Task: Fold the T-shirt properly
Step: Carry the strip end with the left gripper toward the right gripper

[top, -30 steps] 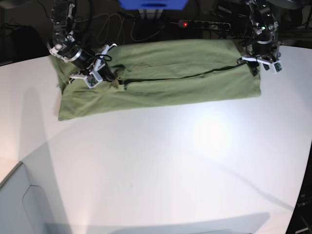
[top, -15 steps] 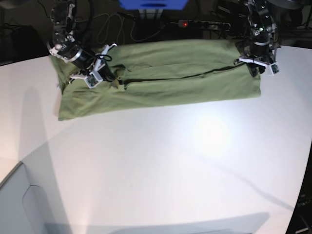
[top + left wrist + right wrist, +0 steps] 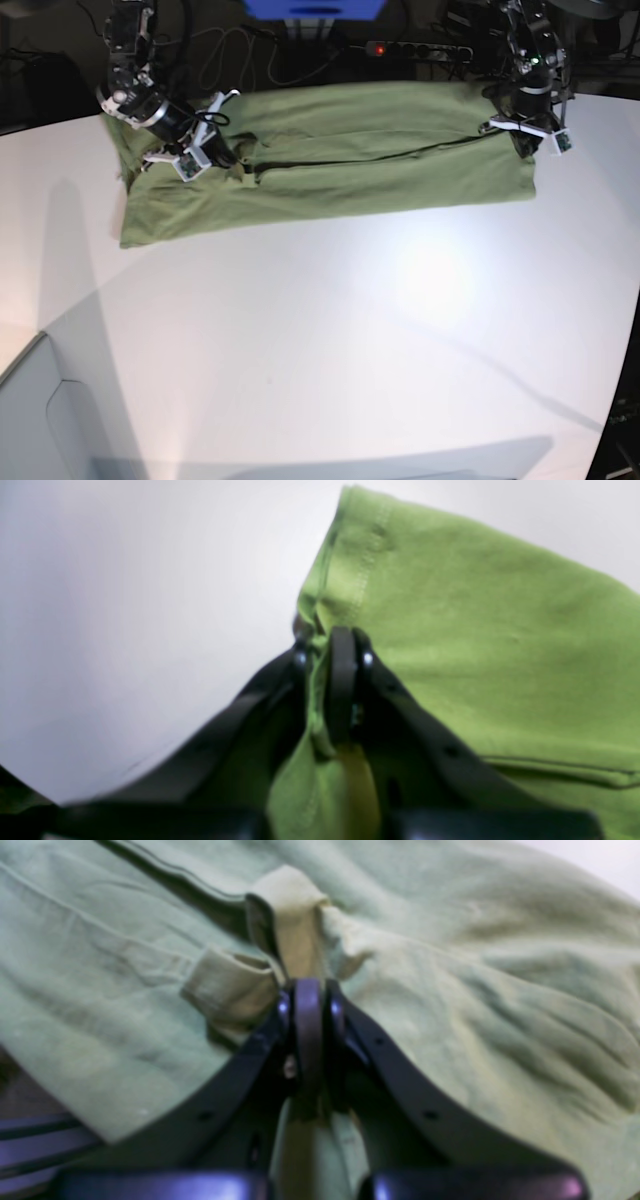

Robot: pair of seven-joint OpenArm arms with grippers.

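The olive-green T-shirt (image 3: 340, 155) lies spread across the far part of the white table (image 3: 330, 330), folded lengthwise with a seam line running along it. My left gripper (image 3: 522, 140) is at the shirt's right end, shut on a pinch of its hemmed edge (image 3: 320, 680). My right gripper (image 3: 225, 160) is at the shirt's left part, shut on a fold of fabric (image 3: 295, 940) near the sleeve. The shirt (image 3: 475, 630) fills the right of the left wrist view and the whole right wrist view (image 3: 475, 990).
A power strip (image 3: 420, 49) with a red light and cables lie beyond the table's far edge. A blue object (image 3: 315, 8) stands at the back centre. A grey panel (image 3: 40, 420) sits at the front left corner.
My left gripper has closed on the shirt's edge. The right gripper has not moved.
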